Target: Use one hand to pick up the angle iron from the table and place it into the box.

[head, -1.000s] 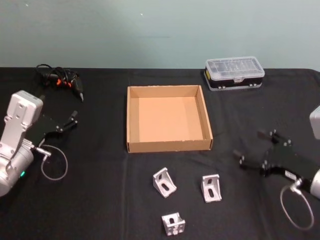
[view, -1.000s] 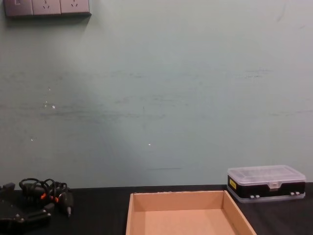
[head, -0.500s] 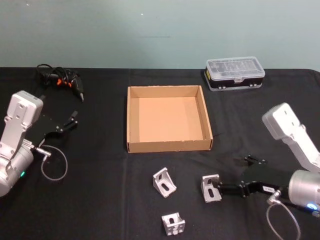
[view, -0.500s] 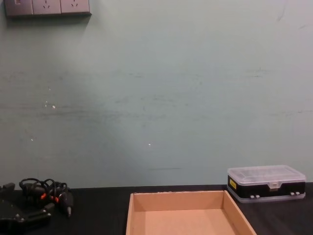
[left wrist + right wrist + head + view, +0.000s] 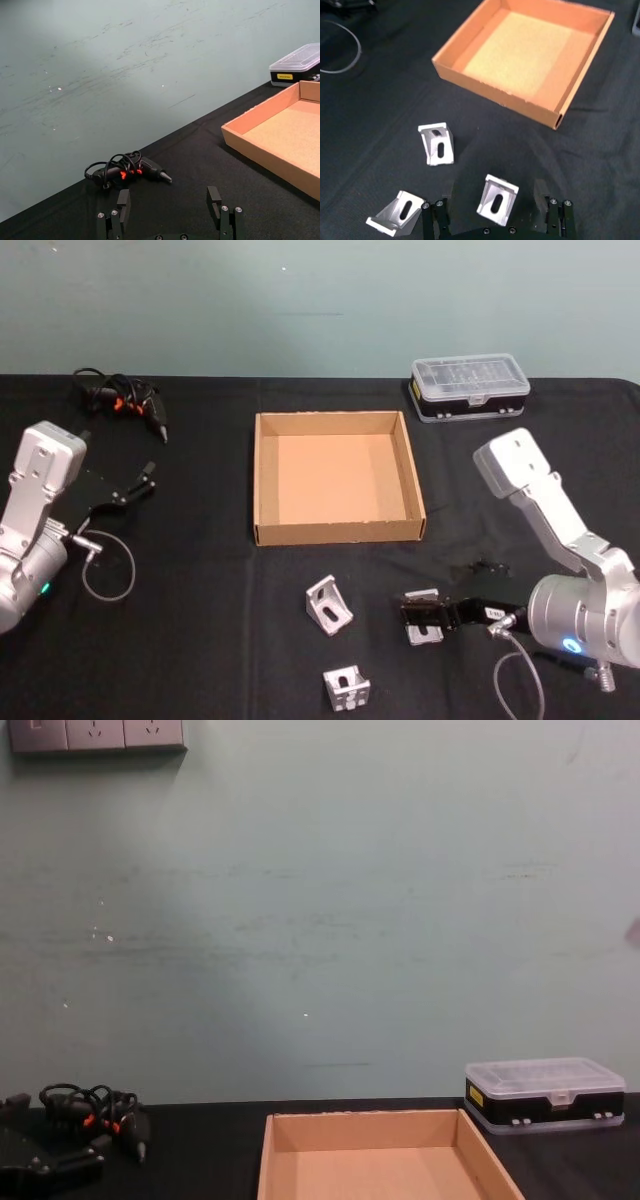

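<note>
Brackets of silver metal, 3 L-shaped angle irons with slotted faces, lie on the flat matte black table [image 5: 200, 640], all on the near side of the shallow open-topped brown cardboard box [image 5: 335, 532] and apart from it. The right angle iron [image 5: 425, 633] sits below the fingers of the black right gripper [image 5: 424, 612], which reaches in low over the table from the right on its bulky silver-grey arm with a glowing blue ring light. The right wrist view shows a gap between this bracket and the finger on each side. The pincer is spread wide and grips nothing.

The middle angle iron [image 5: 328, 605] lies to the left of it, well apart. The nearest angle iron [image 5: 346, 687] lies by the near edge of the head view.

At the left side of the table, the black left gripper [image 5: 142, 480] hangs on its silver-grey arm, its fingers wide apart and holding nothing. A black corded tool with orange marks [image 5: 120, 398] lies at the far left. A small clear-lidded plastic case with a black base [image 5: 469, 385] stands at the far right, beyond the box's right corner.
</note>
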